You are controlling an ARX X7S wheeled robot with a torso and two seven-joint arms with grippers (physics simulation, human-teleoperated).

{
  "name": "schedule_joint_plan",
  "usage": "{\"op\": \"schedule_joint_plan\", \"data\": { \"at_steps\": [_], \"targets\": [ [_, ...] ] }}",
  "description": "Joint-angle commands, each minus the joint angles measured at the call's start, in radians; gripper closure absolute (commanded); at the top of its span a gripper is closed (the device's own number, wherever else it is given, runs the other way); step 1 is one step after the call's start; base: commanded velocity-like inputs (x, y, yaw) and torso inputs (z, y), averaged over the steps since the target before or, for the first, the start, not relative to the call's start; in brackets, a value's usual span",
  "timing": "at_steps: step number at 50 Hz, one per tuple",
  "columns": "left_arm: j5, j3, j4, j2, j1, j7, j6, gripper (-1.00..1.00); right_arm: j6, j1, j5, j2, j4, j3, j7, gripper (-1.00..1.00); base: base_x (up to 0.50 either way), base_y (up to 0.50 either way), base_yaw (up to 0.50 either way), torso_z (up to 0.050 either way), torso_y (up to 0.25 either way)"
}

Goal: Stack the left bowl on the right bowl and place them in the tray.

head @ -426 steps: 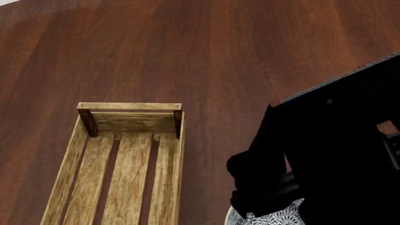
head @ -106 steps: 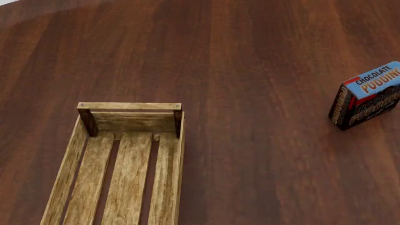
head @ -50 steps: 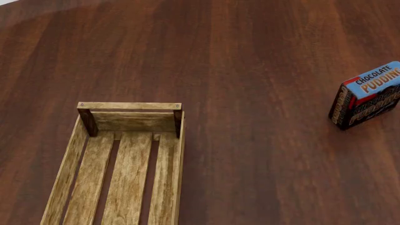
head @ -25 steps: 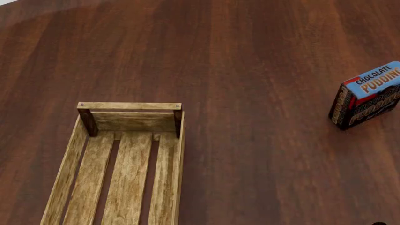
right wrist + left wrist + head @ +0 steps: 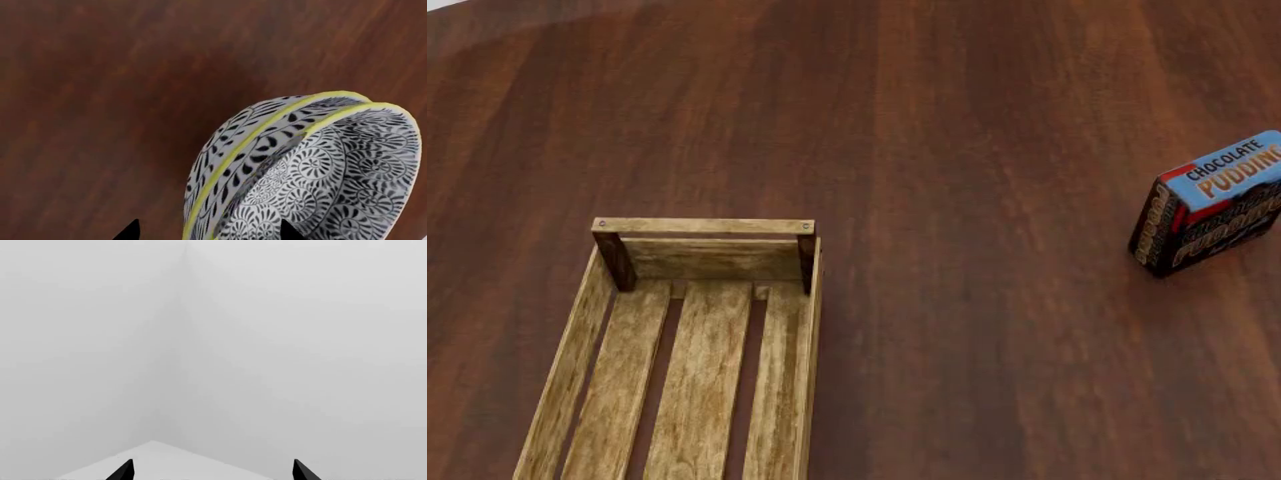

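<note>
Head view: dark wooden desk, no arm or gripper in shot. The tray sits at lower left, long, light wood, slatted floor, dark corner posts, nothing in it; its near end runs off the bottom edge. A chocolate pudding box stands upright at the right edge, well apart from the tray.

Right wrist view: two bowls, black-and-white pattern with yellow-green rims, nested one inside the other, stacked pair seen tilted over the desk. Tips of the right gripper show as two small dark points at the frame edge, spread apart, one fingertip out beside the bowls, the other against the inner bowl's patterned wall. Whether the fingers actually grip the rim: cannot tell, contact is out of frame.

Left wrist view: only pale grey haze and a pale surface. Left gripper fingers spread wide, one fingertip visible each side, nothing between them.
</note>
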Motion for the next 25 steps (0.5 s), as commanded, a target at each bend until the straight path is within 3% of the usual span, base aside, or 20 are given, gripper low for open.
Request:
{"op": "schedule_joint_plan", "data": {
  "at_steps": [1,25],
  "targets": [
    [0.014,0.006,-0.008,0.000,0.018,0.000,0.012,-1.00,-0.054,-0.077,-0.026,-0.032,0.060,-0.008,-0.043,-1.00,0.00,0.00,0.00,0.000,0.000],
    [-0.005,-0.017,-0.003,0.000,0.020,0.000,-0.005,-1.00,-0.091,-0.143,-0.048,-0.024,0.102,-0.024,-0.059,-1.00,0.00,0.00,0.00,0.000,0.000]
  ]
}}
